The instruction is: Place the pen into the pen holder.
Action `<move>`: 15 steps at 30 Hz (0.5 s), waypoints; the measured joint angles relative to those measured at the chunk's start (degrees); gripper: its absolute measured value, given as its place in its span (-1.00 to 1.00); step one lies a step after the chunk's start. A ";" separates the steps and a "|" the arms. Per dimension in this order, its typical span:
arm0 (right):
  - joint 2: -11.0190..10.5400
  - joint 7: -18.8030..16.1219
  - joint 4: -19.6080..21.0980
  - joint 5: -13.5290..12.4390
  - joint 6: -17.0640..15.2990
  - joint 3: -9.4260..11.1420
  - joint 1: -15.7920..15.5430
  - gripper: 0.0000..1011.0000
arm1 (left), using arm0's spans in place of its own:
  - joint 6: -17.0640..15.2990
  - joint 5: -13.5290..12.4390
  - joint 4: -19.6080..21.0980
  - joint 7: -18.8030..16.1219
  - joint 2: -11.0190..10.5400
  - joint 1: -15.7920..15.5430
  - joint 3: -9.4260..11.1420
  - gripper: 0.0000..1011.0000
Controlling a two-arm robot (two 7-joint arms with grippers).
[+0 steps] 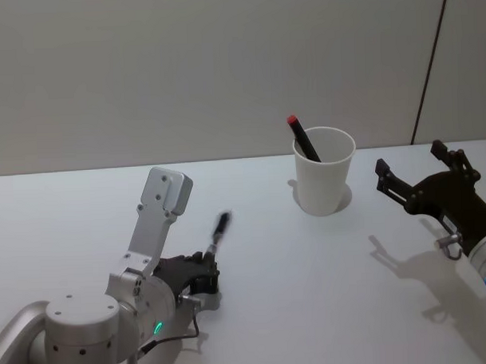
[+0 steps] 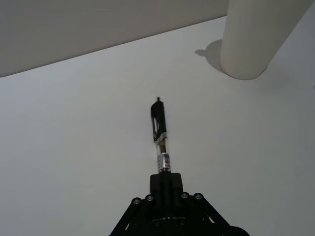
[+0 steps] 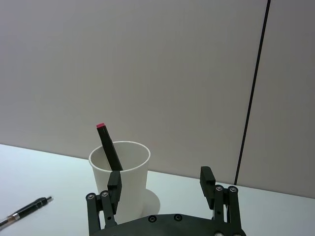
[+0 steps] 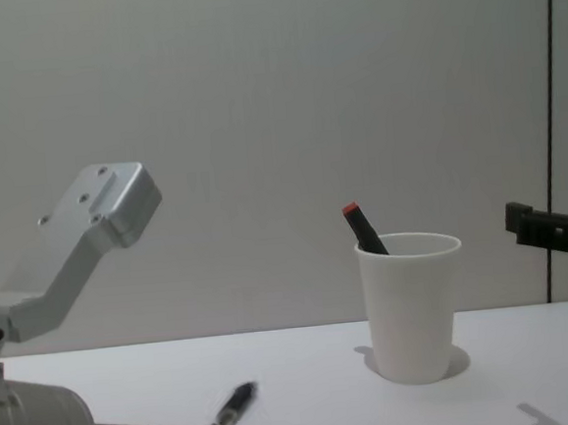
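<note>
My left gripper (image 1: pixel 208 267) is shut on the writing end of a black pen (image 1: pixel 221 227) with a clear section. It holds the pen low over the table, left of the pen holder, with the pen's free end pointing forward and slightly up. The left wrist view has the pen (image 2: pixel 160 130) sticking out of the gripper (image 2: pixel 166 178) straight up the picture, with the pen holder (image 2: pixel 253 34) at the upper right. The pen holder (image 1: pixel 325 175) is a white paper cup standing upright with a black, red-capped marker (image 1: pixel 304 138) leaning inside. My right gripper (image 1: pixel 411 158) hangs open to the right of the cup, holding nothing.
The white table (image 1: pixel 311 291) runs back to a plain grey wall. A dark vertical seam (image 3: pixel 253 93) marks the wall at the right. In the chest view the cup (image 4: pixel 410 311) stands mid-table, with the pen (image 4: pixel 235 401) low at the left.
</note>
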State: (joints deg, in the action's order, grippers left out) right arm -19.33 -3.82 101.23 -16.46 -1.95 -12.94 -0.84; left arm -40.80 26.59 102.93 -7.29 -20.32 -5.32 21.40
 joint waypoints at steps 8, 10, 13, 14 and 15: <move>0.00 0.00 0.00 0.00 0.00 0.00 0.00 0.98 | 0.15 -0.27 0.00 0.37 0.00 -0.09 -0.01 -0.77; 0.00 0.00 0.00 0.00 0.00 0.00 0.00 0.98 | 0.18 -0.33 0.00 0.45 0.00 -0.10 -0.03 -0.77; 0.00 0.00 0.00 0.00 0.00 0.00 0.00 0.98 | 0.23 -0.38 0.00 0.53 -0.01 -0.11 -0.04 -0.77; 0.00 0.00 0.00 0.00 0.00 0.00 0.00 0.98 | 0.26 -0.40 0.00 0.58 -0.01 -0.11 -0.05 -0.77; 0.00 0.00 0.00 0.00 0.00 0.00 0.00 0.98 | 0.30 -0.40 0.00 0.60 -0.01 -0.11 -0.06 -0.77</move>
State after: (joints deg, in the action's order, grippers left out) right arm -19.34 -3.82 101.23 -16.46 -1.95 -12.94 -0.84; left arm -40.50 26.18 102.93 -6.68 -20.33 -5.43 21.34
